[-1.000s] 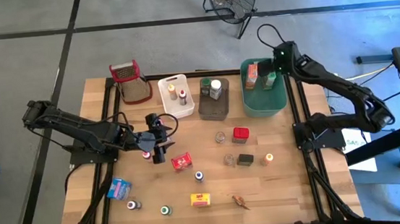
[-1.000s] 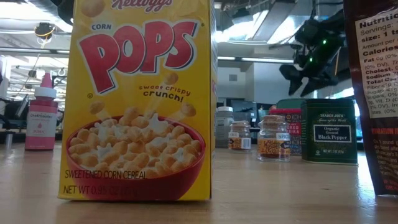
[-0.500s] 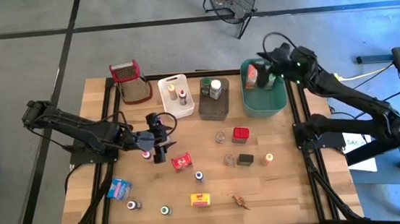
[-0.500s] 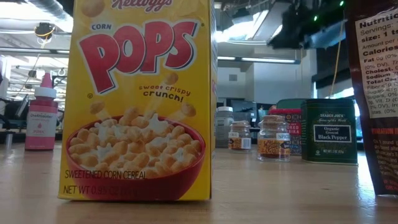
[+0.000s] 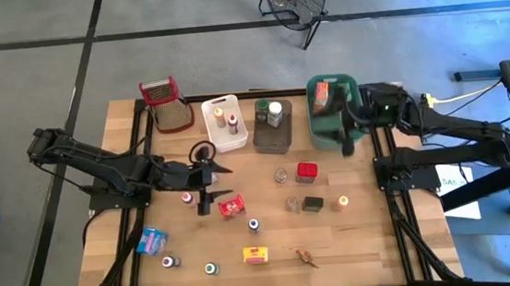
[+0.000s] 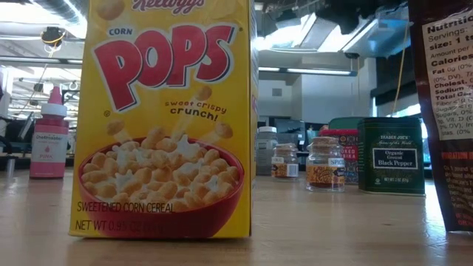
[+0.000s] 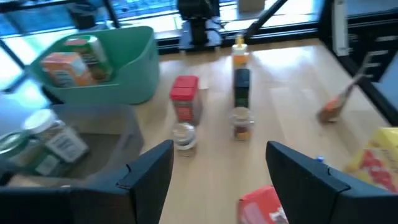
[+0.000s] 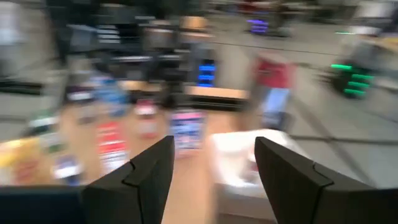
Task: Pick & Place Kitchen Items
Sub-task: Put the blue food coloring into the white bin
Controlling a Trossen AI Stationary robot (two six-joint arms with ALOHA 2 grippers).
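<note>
1. High view puts my left gripper [image 5: 210, 177] over mid-table, fingers apart and empty, with the red box [image 5: 231, 206] just beside it; I'd come down squarely before closing.
2. My right gripper [image 5: 345, 140] hangs at the green tub [image 5: 358, 132], fingers spread, holding nothing.
3. Other kitchen items lie scattered across the table [image 5: 374, 234].

- Wooden table [image 5: 374, 234], black frame rails along both sides.
- Far edge, left to right: grey mesh thing w/ red top [image 5: 166, 104], white tub [image 5: 225, 123], brown tub [image 5: 272, 128], green tub [image 5: 336, 122].
- Mid: red box [image 5: 231, 206], red-lidded tin [image 5: 307, 171], small clear jar [image 5: 281, 175], dark tin [image 5: 312, 204], orange-capped bottle [image 5: 343, 203].
- Near edge: blue box [image 5: 151, 239], yellow cereal box [image 5: 257, 253], several tiny bottles.
</note>
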